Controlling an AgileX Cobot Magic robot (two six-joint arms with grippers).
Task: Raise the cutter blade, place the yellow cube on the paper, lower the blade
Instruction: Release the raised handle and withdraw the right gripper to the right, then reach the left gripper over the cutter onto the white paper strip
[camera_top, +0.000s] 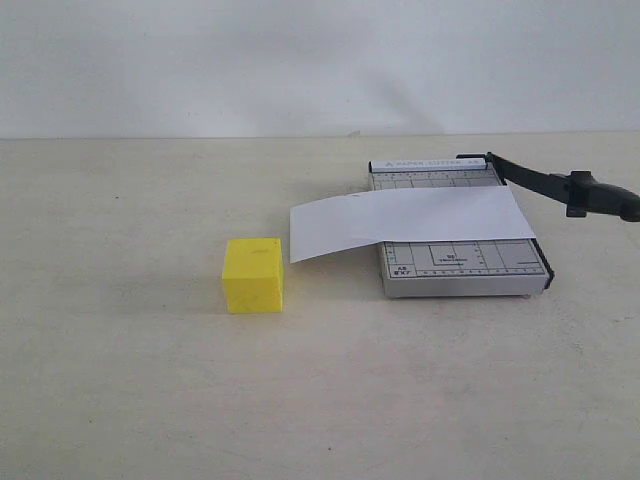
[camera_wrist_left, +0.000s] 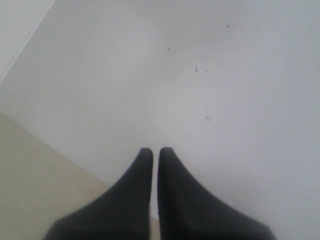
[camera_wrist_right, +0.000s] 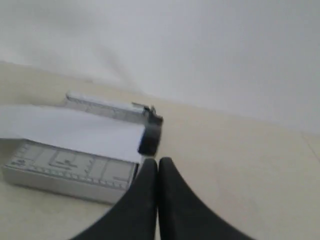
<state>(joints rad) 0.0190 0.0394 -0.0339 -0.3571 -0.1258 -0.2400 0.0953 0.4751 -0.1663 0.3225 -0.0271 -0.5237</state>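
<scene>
The yellow cube (camera_top: 253, 275) sits on the table to the left of the grey cutter board (camera_top: 460, 270). The white paper (camera_top: 410, 220) lies across the board, and its left end overhangs toward the cube. The cutter blade (camera_top: 545, 183) slants out to the right from its hinge at the board's far corner, untouched. Neither gripper shows in the exterior view. In the right wrist view my right gripper (camera_wrist_right: 158, 161) is shut and empty, with the blade's black handle (camera_wrist_right: 150, 135), the paper (camera_wrist_right: 65, 130) and the board (camera_wrist_right: 60, 165) beyond its tips. My left gripper (camera_wrist_left: 155, 150) is shut on nothing and faces a pale wall.
The beige tabletop (camera_top: 150, 390) stretches wide in front of and to the left of the cube. A plain white wall (camera_top: 300, 60) backs the table. The left wrist view shows only wall and a strip of table edge (camera_wrist_left: 30, 170).
</scene>
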